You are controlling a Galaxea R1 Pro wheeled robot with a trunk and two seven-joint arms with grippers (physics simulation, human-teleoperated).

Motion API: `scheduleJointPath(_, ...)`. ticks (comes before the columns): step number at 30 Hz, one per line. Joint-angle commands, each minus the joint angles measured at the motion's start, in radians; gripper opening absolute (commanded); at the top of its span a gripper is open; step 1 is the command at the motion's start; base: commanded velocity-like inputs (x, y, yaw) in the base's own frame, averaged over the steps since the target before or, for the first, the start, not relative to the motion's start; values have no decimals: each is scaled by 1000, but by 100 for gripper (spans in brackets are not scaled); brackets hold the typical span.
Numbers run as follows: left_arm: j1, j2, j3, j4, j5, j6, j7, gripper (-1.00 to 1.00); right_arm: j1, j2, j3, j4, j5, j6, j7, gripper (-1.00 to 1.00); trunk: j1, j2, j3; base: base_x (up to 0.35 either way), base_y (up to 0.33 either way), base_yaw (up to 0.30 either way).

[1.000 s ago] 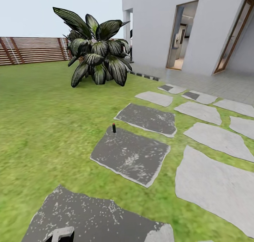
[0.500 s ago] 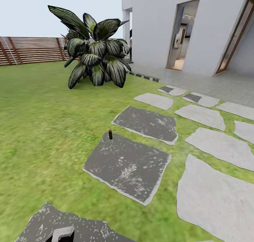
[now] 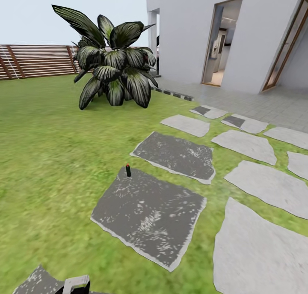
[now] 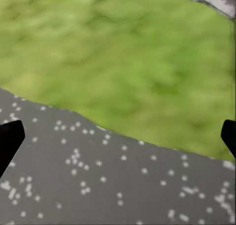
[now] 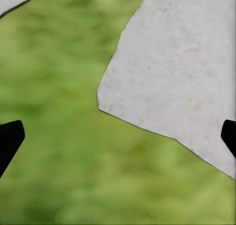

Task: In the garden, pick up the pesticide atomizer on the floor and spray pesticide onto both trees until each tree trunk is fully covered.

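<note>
At the far left a slatted fence (image 3: 38,60) closes off the lawn (image 3: 47,148). Next comes a broad striped-leaf plant (image 3: 113,67) on the grass, well ahead of both pincers. Nearer, a small dark bottle with a red cap, probably the atomizer (image 3: 128,170) though it is too small to be sure, stands upright at the far edge of a dark stone (image 3: 147,215), ahead of the left pincer and well apart from it. A pale grey part of the robot (image 3: 75,283) pokes in at the bottom of the head view. The left pincer (image 4: 118,134) hangs with its black fingers (image 4: 10,139) wide apart and holding nothing, over the edge where a speckled dark slab (image 4: 98,181) meets grass. Farther right lie pale stones (image 3: 261,247) and the white house (image 3: 222,33) with its open doorway. The right pincer (image 5: 118,136) is likewise spread and empty, above grass and the corner of a pale slab (image 5: 182,72).
</note>
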Motion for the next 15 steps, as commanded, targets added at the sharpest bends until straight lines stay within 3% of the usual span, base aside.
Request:
scheduleJointPath(1, 0, 0, 0, 0, 0, 0, 0, 100, 0, 0, 0, 0, 0, 0, 0, 100, 0, 0, 0, 293, -140, 0)
scheduleJointPath(15, 0, 0, 0, 0, 0, 0, 0, 100, 0, 0, 1, 0, 0, 0, 0, 100, 0, 0, 0, 293, -141, 0)
